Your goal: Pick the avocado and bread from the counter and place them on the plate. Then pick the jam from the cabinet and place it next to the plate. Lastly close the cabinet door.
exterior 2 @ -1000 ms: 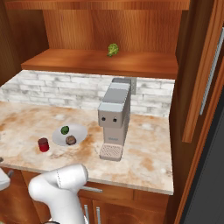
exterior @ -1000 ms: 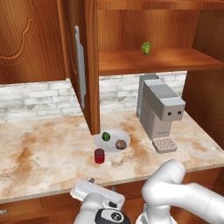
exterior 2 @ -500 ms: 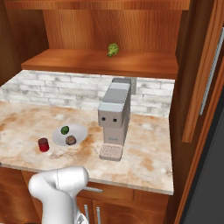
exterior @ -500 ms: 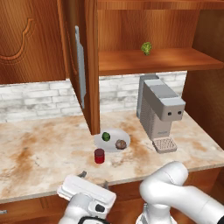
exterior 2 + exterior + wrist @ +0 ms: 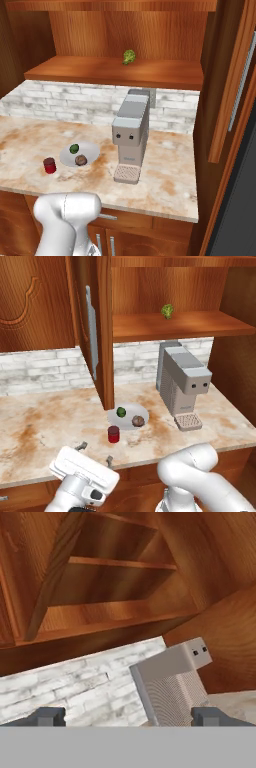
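In the left base view, the cabinet door is standing open edge-on at upper centre, its silver bar handle facing left. It is reading as a stiff, hinged wooden panel, probably light to swing; pushing on the broad face near the free edge, or hooking the handle, looks safest, since the glossy wood may be slippery. The gripper is hovering low at the bottom left, in front of the counter, its fingers spread wide and holding nothing. Just right of the door's foot, the plate is carrying the avocado and the bread; the jam is standing just beside the plate's lower left rim.

In the right base view, the plate is sitting at centre left with the avocado and bread on it and the jam to its left. A grey coffee machine is standing at centre, and a leafy yellow-green item is resting on the cabinet shelf above.

In the hand view, the camera is looking up, tilted, at the cabinet and the coffee machine before white brick; the fingertips are sitting far apart at the bottom.
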